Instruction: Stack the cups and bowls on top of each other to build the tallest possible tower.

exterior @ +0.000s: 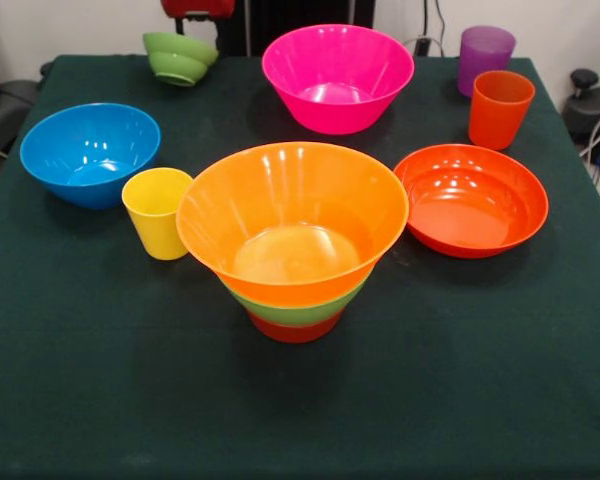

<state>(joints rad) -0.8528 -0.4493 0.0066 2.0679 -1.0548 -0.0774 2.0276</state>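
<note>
3-bowl tower (292,240); top bowl empty

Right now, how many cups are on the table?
3. The yellow cup stands beside the blue bowl and the tower. The orange cup is behind the shallow orange bowl, with the purple cup behind it. None looks hidden.

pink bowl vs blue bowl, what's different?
The pink bowl is larger and deeper than the blue bowl. The pink bowl stands near the table's far edge, about mid-width; the blue bowl stands toward the picture's left, with the yellow cup close beside it. Both are glossy, upright, empty and unstacked.
</note>
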